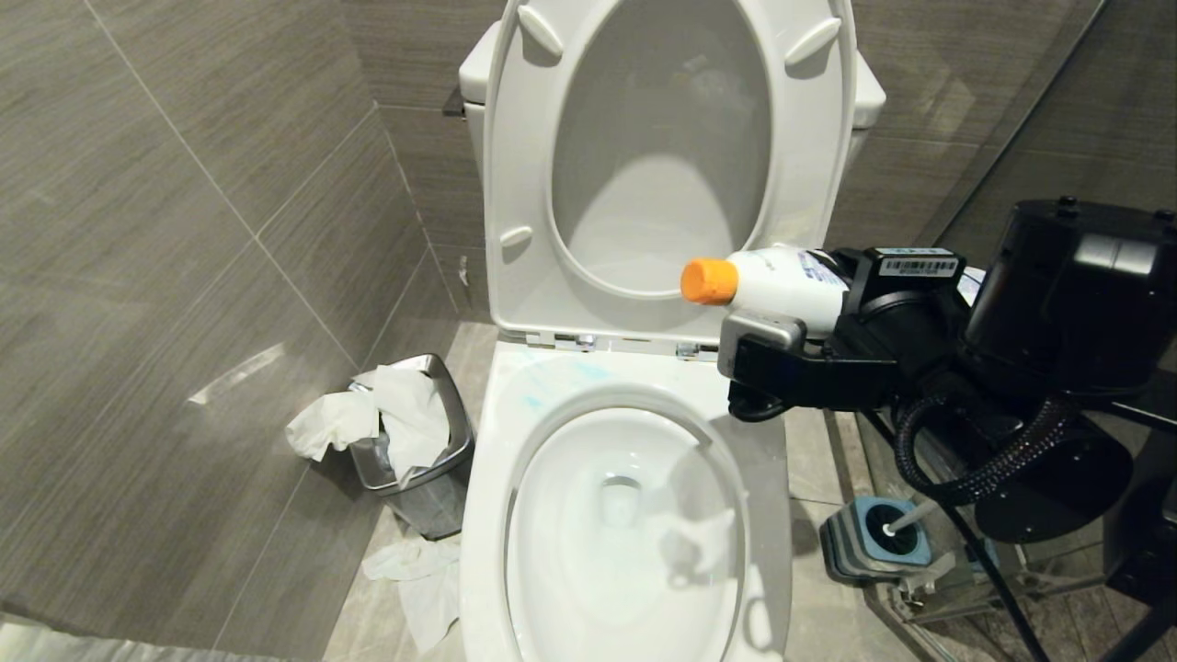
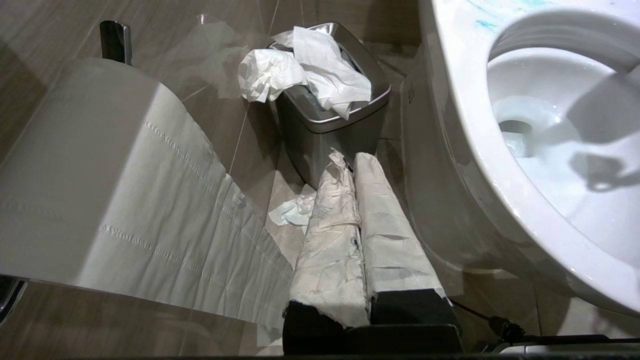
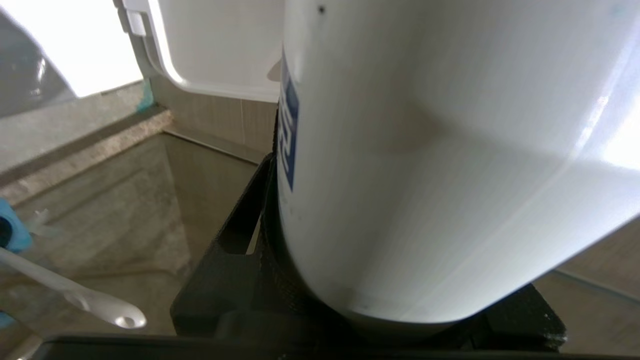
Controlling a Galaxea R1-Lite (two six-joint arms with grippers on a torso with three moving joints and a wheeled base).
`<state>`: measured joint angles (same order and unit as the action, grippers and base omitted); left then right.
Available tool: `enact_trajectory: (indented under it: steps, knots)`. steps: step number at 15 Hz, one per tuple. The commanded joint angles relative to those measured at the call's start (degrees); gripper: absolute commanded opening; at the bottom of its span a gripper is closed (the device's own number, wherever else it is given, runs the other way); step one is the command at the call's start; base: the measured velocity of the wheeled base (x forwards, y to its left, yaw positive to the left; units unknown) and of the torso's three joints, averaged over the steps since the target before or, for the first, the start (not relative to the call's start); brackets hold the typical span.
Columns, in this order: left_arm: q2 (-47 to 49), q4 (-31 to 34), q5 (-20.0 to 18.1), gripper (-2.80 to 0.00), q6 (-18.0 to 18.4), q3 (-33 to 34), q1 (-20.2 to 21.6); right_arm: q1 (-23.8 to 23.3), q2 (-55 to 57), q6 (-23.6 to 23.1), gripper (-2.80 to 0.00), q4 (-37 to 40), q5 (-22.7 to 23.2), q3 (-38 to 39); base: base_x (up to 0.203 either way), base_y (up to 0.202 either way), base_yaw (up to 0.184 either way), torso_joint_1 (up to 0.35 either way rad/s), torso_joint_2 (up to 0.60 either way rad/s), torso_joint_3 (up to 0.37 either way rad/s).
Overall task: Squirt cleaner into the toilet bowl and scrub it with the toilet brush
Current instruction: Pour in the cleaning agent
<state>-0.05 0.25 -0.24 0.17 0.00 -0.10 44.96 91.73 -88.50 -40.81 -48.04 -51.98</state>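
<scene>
The toilet bowl [image 1: 634, 515], seat raised, is seen holding clear water, with pale blue cleaner [image 1: 552, 391] streaks on its rear rim. A steel bin [image 1: 418, 460] overflows with tissue. An orange-capped white bottle [image 1: 782, 280] is clamped level above the rim by the right tool [image 1: 809, 317]; the left tool [image 2: 355, 200] is pressed closed. The toilet brush [image 1: 906, 524] is left in its holder [image 1: 874, 542].
</scene>
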Motion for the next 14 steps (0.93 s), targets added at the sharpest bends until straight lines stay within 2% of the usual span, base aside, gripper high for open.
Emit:
enact_trajectory:
  steps: [1,7,14]
  knots:
    - [0.0,0.0,0.0,-2.80,0.0,0.1,0.0,0.0,0.5,-2.1,-2.80,-0.3,-0.3,0.2,0.000,0.000,0.000,0.000,0.00,0.000]
    - [0.0,0.0,0.0,-2.80,0.0,0.1,0.0,0.0,0.1,-8.8,-2.80,-0.4,-2.6,-0.2,0.000,0.000,0.000,0.000,0.00,0.000]
    - [0.0,0.0,0.0,-2.80,0.1,0.1,0.0,0.0,-0.2,-17.0,-2.80,-0.4,-2.8,-1.2,0.000,0.000,0.000,0.000,0.00,0.000]
